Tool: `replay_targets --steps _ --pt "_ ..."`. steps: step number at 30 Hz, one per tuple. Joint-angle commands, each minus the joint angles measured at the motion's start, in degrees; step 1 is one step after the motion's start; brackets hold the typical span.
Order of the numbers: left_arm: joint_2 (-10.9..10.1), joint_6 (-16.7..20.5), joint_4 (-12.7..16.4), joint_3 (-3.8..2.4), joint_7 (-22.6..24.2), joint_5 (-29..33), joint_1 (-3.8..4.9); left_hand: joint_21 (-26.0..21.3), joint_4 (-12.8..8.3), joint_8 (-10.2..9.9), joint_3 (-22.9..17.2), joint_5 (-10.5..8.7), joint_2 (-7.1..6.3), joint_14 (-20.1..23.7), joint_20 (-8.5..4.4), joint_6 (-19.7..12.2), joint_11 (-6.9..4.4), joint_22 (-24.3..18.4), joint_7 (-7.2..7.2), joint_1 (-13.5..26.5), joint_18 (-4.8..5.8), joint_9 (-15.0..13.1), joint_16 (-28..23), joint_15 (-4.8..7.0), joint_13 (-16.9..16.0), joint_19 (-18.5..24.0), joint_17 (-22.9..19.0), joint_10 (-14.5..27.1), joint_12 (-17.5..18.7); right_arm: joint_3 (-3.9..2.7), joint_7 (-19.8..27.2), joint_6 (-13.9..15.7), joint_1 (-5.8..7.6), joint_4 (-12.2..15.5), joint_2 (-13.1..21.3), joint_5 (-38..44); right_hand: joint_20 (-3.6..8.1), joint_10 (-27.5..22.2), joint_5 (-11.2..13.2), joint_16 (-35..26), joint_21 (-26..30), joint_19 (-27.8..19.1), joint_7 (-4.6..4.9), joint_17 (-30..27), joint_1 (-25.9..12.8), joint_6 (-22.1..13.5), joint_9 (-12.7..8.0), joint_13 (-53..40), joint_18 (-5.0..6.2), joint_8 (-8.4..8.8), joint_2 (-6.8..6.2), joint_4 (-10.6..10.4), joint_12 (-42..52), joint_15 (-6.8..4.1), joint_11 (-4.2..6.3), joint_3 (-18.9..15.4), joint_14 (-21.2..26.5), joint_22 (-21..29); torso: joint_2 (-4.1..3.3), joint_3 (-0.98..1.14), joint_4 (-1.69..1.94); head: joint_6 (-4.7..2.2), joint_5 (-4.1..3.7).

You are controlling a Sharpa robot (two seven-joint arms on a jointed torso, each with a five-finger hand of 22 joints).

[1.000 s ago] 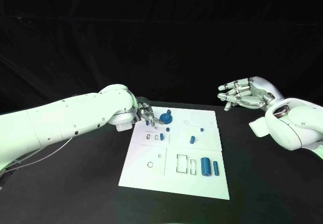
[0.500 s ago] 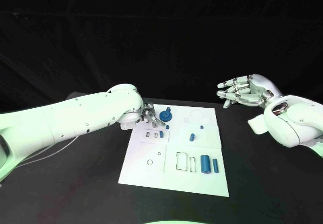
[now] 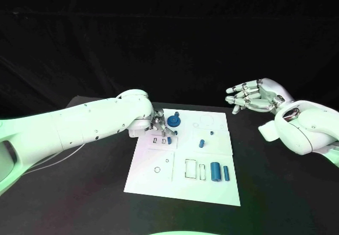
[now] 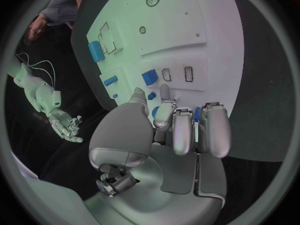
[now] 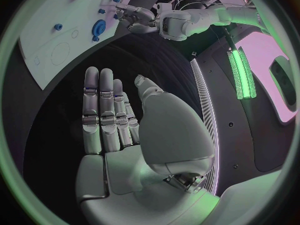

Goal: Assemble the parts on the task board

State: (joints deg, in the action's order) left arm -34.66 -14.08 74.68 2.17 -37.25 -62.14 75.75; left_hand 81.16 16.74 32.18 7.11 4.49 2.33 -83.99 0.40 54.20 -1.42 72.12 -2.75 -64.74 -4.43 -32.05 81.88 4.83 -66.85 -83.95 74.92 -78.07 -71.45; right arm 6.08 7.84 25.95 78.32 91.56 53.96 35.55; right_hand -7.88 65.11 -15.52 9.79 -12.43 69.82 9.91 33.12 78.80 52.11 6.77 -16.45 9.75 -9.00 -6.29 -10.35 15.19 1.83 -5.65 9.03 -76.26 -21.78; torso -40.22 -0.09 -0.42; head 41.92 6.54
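Most parts (image 3: 215, 173) lie loose on the board (image 3: 148, 182); left hand (image 3: 157, 122) reaches there, grip unclear; right hand (image 3: 253, 97) is open.

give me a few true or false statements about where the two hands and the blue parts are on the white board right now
1. The right hand is held off the task board, over the black table's far right side, fingers apart and holding nothing. True.
2. The left hand is down at the board's near edge. False: it is at the far left corner of the board, beside the round blue part.
3. Two blue cylinders lie side by side toward the board's near right corner. True.
4. The right hand holds a blue part. False: its palm and fingers are bare in the right wrist view.
5. A small blue piece lies near the middle of the board. True.
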Motion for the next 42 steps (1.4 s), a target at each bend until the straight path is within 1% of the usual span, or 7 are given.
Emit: replay_targets --steps 1,11,16,24,28,36,42 --pt "0.3 -2.7 -0.3 0.01 -0.3 0.2 -0.06 0.4 -0.1 0.4 0.3 -0.01 0.14 -3.0 -0.26 -0.5 -0.02 0.1 0.04 0.2 1.07 -0.1 0.0 0.24 0.1 -0.6 3.2 0.6 0.3 -0.02 0.8 -0.7 -0.04 0.0 -0.1 1.1 -0.03 -0.2 -0.3 -0.4 0.3 0.5 0.48 -0.1 0.0 0.0 -0.1 0.1 0.73 0.38 -0.34 0.1 -0.2 0.22 -0.34 -0.4 -0.1 0.2 0.03 0.03 -0.02 0.19 -0.22" --pt "0.7 -3.6 -0.5 0.03 -0.4 0.7 -0.18 0.4 -0.1 0.4 0.3 0.00 0.24 -3.0 -0.25 -0.6 -0.01 0.2 0.03 0.1 1.09 -0.3 0.0 0.23 0.2 -0.6 3.2 0.6 0.4 -0.01 1.0 -0.8 -0.06 -0.2 -0.5 1.3 -0.11 -0.3 -0.4 -0.8 0.6 0.5 0.56 -0.2 -0.1 0.0 -0.1 0.4 0.73 0.41 -0.20 0.1 -0.4 0.31 -0.42 -0.4 -0.1 0.6 -0.02 0.06 0.03 0.16 0.09" --pt "0.8 -3.9 -0.5 0.05 -0.4 0.8 -0.19 0.4 -0.1 0.5 0.3 0.01 0.31 -3.0 -0.24 -0.7 0.00 0.3 0.03 0.1 1.10 -0.3 0.0 0.22 0.1 -0.6 3.2 0.7 0.3 -0.01 1.0 -0.8 -0.08 -0.3 -0.6 1.3 -0.12 -0.3 -0.5 -0.8 0.7 0.5 0.57 -0.2 -0.1 0.0 -0.1 0.4 0.73 0.41 -0.18 0.1 -0.4 0.32 -0.43 -0.4 -0.1 0.6 -0.06 0.07 0.16 0.24 -0.04" --pt "1.1 -4.2 -0.7 0.07 -0.4 1.9 -0.22 0.4 -0.1 0.5 0.3 0.01 0.31 -3.0 -0.24 -0.7 0.00 0.3 0.03 0.1 1.10 -0.3 0.0 0.22 0.1 -0.6 3.2 0.7 0.3 0.01 1.0 -0.9 -0.14 -0.4 -1.0 1.3 -0.13 -0.3 -0.5 -0.9 0.7 0.5 0.57 -0.2 -0.1 0.0 -0.1 0.4 0.73 0.41 -0.17 0.1 -0.4 0.33 -0.44 -0.4 -0.1 0.6 -0.12 0.02 0.01 0.15 0.06" --pt "1.3 -4.2 -1.0 0.08 -0.4 2.4 -0.26 0.5 -0.1 0.5 0.4 0.01 0.43 -3.0 -0.23 -0.8 0.00 0.4 0.01 0.0 1.13 -0.4 0.0 0.21 0.1 -0.7 3.2 0.7 0.4 0.02 1.0 -0.9 -0.17 -0.4 -1.0 1.3 -0.17 -0.3 -0.5 -1.0 0.8 0.5 0.62 -0.2 -0.1 0.0 -0.2 0.5 0.73 0.41 -0.02 0.0 -0.4 0.36 -0.48 -0.3 -0.1 0.8 -0.11 0.07 0.02 0.06 0.11" --pt "1.5 -4.4 -1.2 0.09 -0.3 2.8 -0.32 0.6 -0.3 1.0 0.3 0.08 1.46 -3.0 -0.14 -1.3 0.06 0.6 -0.03 -1.5 1.13 -1.3 -0.1 0.15 0.3 -0.6 3.3 1.0 0.5 0.02 1.0 -1.3 -0.19 -0.5 -1.2 1.2 -0.19 -0.4 -0.5 -1.1 0.9 0.5 0.63 -0.3 -0.1 0.0 -0.2 0.6 0.73 0.41 0.03 0.0 -0.4 0.38 -0.49 -0.3 -0.1 0.9 -0.08 0.08 0.15 0.35 -0.06" --pt "1.5 -4.8 -1.1 0.09 -0.2 3.0 -0.33 0.7 -0.3 1.1 0.2 0.10 1.67 -3.0 -0.12 -1.5 0.07 0.6 -0.04 -2.0 1.14 -1.5 -0.1 0.14 0.3 -0.6 3.3 1.0 0.5 0.03 1.0 -1.7 -0.20 -0.7 -1.4 1.2 -0.21 -0.4 -0.5 -1.2 1.0 0.5 0.64 -0.3 -0.1 0.0 -0.2 0.6 0.73 0.42 0.03 0.0 -0.5 0.40 -0.51 -0.4 0.0 1.0 -0.10 0.10 0.14 0.42 0.03"
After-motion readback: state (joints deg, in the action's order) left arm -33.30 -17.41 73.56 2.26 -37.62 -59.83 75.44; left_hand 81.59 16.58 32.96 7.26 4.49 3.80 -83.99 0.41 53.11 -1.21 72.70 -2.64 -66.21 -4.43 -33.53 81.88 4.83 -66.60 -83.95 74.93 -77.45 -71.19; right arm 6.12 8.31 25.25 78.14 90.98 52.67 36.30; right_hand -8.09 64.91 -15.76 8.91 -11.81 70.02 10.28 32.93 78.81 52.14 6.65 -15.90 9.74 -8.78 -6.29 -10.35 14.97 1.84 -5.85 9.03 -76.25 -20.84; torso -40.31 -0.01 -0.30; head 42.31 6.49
